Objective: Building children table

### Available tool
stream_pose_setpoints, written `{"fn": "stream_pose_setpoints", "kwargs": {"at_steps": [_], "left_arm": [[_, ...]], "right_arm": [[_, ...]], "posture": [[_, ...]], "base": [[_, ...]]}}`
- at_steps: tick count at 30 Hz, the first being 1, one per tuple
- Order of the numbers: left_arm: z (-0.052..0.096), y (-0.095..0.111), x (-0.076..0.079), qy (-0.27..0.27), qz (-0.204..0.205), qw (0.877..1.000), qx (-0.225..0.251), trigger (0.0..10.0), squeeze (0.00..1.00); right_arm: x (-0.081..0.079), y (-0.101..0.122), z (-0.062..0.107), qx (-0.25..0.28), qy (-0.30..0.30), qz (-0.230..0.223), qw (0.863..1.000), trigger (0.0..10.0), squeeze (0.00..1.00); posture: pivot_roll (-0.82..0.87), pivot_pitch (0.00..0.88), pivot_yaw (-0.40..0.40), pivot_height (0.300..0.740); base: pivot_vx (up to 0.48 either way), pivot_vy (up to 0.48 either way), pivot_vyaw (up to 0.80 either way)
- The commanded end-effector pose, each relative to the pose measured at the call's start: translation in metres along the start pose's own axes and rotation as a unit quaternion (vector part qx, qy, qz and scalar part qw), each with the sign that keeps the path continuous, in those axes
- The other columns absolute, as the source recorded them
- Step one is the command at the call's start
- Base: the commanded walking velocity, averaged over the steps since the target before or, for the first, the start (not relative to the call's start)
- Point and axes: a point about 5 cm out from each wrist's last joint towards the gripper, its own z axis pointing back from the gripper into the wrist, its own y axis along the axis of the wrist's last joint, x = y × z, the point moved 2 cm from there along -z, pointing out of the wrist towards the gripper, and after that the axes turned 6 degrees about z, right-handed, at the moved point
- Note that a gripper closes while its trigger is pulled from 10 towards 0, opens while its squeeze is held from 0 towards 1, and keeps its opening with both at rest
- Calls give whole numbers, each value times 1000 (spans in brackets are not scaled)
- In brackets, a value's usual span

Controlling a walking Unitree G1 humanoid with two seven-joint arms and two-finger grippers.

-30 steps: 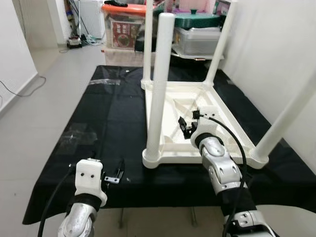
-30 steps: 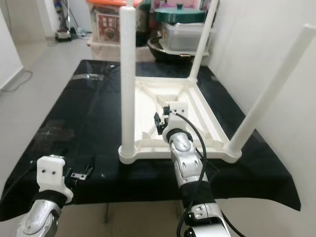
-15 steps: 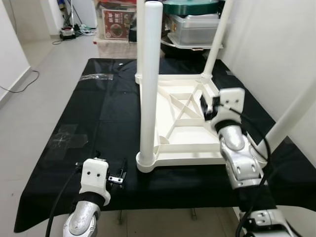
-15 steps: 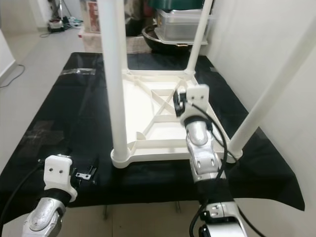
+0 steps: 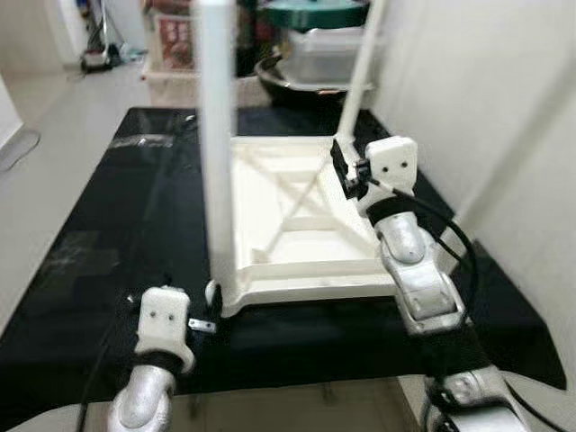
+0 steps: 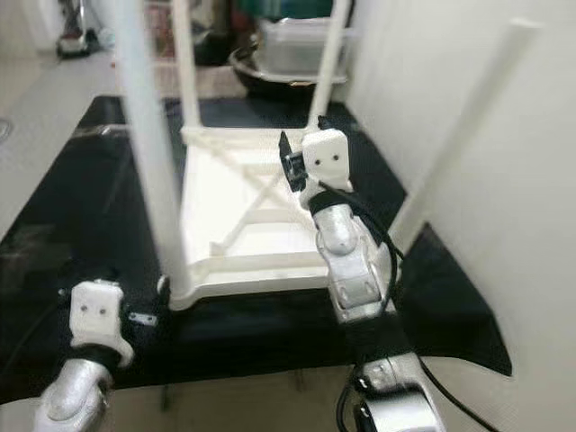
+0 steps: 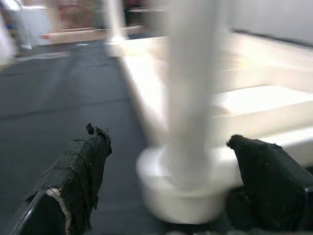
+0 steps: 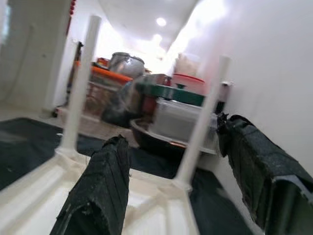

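White children's table (image 5: 288, 225) upside down on the black cloth (image 5: 117, 234), underside up with its cross ribs showing, legs pointing at 12 o'clock. Near-left leg (image 5: 216, 153) standing tall from the near-left corner socket, far-right leg (image 5: 362, 72) rising at about 1 o'clock from the table's middle, another far leg (image 6: 184, 63) up at the back left, and a near-right leg (image 6: 454, 135) leaning out toward 2 o'clock by the white wall (image 5: 486, 108).

Left gripper (image 7: 168, 191) low at 7 o'clock of the table, right at the near-left corner, fingers (image 7: 80, 171) spread wide either side of the leg's round base; one pad close beside the socket, contact hard to call through the blur. From the head camera, left gripper's white housing sitting just short of that corner, the gripper's own small metal bracket (image 5: 203, 324) beside it.

Right gripper (image 8: 171, 196) raised above the table's right edge, at 3 o'clock of its middle, fingers (image 8: 98, 191) wide apart, gripping nothing, aimed along the underside toward the far legs.

Beyond the cloth at 12 o'clock: a clear storage box with a dark green lid (image 5: 319, 49), a dark round basin (image 5: 283, 81), an orange-lidded bin (image 8: 102, 73). Pale floor (image 5: 54, 117) off at 10 o'clock.
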Motion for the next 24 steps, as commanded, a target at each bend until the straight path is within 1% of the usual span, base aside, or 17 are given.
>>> {"fn": "stream_pose_setpoints", "kwargs": {"at_steps": [1, 4, 5, 6, 8, 10, 11, 12, 13, 14, 15, 16, 17, 19, 20, 21, 24], "left_arm": [[1, -1, -1, 3, 1, 1000, 1, 10000, 0], [0, -1, -2, 3, 1, 1000, 1, 10000, 0], [0, -1, -1, 1, 1, 1000, 1, 10000, 0], [0, -1, -1, 1, 1, 1000, 1, 10000, 0], [-2, -2, -1, -3, 0, 1000, -1, 10000, 0], [-3, -3, 0, -5, 0, 1000, -1, 10000, 0], [-3, -3, 0, -6, -1, 1000, -1, 10000, 0], [-3, -3, 0, -6, -1, 1000, -1, 10000, 0], [-4, -3, 0, -6, -1, 1000, -1, 10000, 0], [-4, -3, 0, -6, -1, 1000, -1, 10000, 0], [-4, -3, 0, -6, -1, 1000, -1, 10000, 0], [-4, -3, 0, -6, -1, 1000, 0, 10000, 0], [-4, -3, 0, -5, -1, 1000, 0, 10000, 0], [-4, -4, 0, -5, 0, 1000, -1, 10000, 0], [-4, -4, 0, -5, 0, 1000, -1, 10000, 0], [-4, -5, 1, -5, 1, 1000, -1, 10000, 0], [-4, -5, 1, -5, 1, 1000, -1, 10000, 0]], "right_arm": [[1, 11, 0, 33, -2, 2, 999, 10000, 0], [2, 13, 0, 42, -6, 7, 999, 10000, 0], [10, 22, 0, 73, -27, 28, 997, 10000, 0], [10, 22, 0, 73, -27, 28, 997, 10000, 0], [29, 46, 4, 144, -89, 72, 983, 10000, 0], [43, 59, 9, 183, -136, 92, 969, 10000, 0], [48, 63, 11, 196, -155, 99, 963, 10000, 0], [48, 63, 11, 196, -155, 99, 963, 10000, 0], [65, 69, 13, 209, -200, 111, 951, 10000, 0], [71, 70, 13, 206, -215, 116, 948, 10000, 0], [71, 70, 13, 206, -215, 116, 948, 10000, 0], [82, 68, 11, 199, -236, 122, 943, 10000, 0], [88, 67, 10, 199, -245, 127, 940, 10000, 0], [92, 67, 8, 199, -252, 130, 938, 10000, 0], [92, 67, 8, 199, -252, 130, 938, 10000, 0], [99, 62, -1, 177, -251, 110, 945, 10000, 0], [100, 59, -4, 168, -249, 99, 949, 10000, 0]], "posture": [[102, 0, -88, 740], [96, 0, -81, 740], [96, 0, -81, 740], [96, 0, -81, 740], [85, 0, -72, 740], [85, 0, -72, 740], [85, 0, -72, 740], [85, 0, -72, 740], [80, 0, -67, 740], [80, 0, -67, 740], [80, 0, -67, 740], [79, 0, -69, 740], [77, 0, -69, 740], [77, 0, -69, 740], [77, 0, -69, 740], [78, 0, -74, 740], [78, 0, -74, 740]], "base": [[0, 0, 0], [0, 0, 0], [0, 0, 0], [0, 0, 0], [0, 0, 0], [0, 0, 0], [0, 0, 0], [0, 0, 0], [0, 0, 0], [0, 0, 0], [0, 0, 0], [0, 0, 0], [0, 0, 0], [0, 0, 0], [0, 0, 0], [0, 0, 0], [0, 0, 0]]}}
